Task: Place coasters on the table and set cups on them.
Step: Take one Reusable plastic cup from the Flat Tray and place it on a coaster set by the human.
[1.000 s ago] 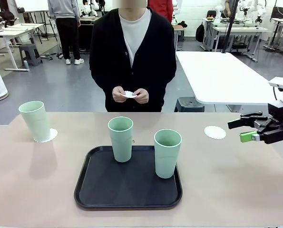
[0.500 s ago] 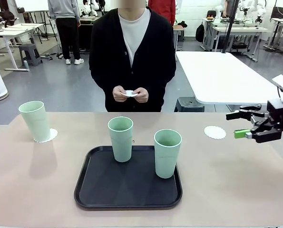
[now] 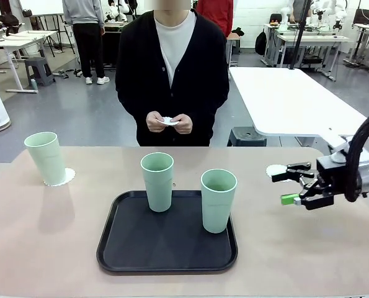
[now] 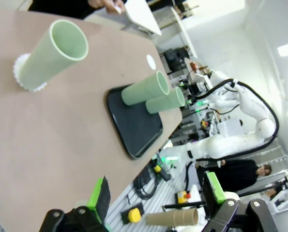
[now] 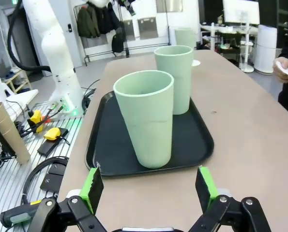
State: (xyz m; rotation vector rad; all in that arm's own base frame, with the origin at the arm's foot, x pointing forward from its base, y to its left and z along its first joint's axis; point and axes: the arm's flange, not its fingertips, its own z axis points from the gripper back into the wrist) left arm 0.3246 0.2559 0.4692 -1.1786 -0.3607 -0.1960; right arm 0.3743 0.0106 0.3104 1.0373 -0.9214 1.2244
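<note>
pale mint-green plastic, upright: showing the near cup [image 5: 146, 118] straight ahead of the right gripper [image 3: 291, 184], just beyond the fingertips, standing on the black tray [image 3: 165, 248].

right gripper: spreading both jaws fully apart. gripping nothing, touching nothing. hovering low over the table [image 3: 48, 242], with fingers lying level and pointing toward the tray.

standing farther along the same line, also on the tray: the second cup [image 3: 157, 181]. standing well beyond both, off the tray: the third cup [image 3: 46, 157], sitting on a scalloped white seated coaster [image 3: 65, 177], with the disc's edge showing past the cup's base on one side.

lying flat on the table just beside the right gripper's upper finger, on the person's side: the bare coaster [image 3: 275, 172]. overlapping that fingertip in the front view; contact not determinable.

being pinched between the person's hands [image 3: 154, 122], well apart from both grippers: the held coaster [image 3: 168, 121].

left gripper [image 4: 157, 193]: holding both jaws wide apart, carrying nothing. hanging over the table near its edge. facing the third cup well ahead and off to one side, with the tray and its two cups farther off toward the other side.
</note>
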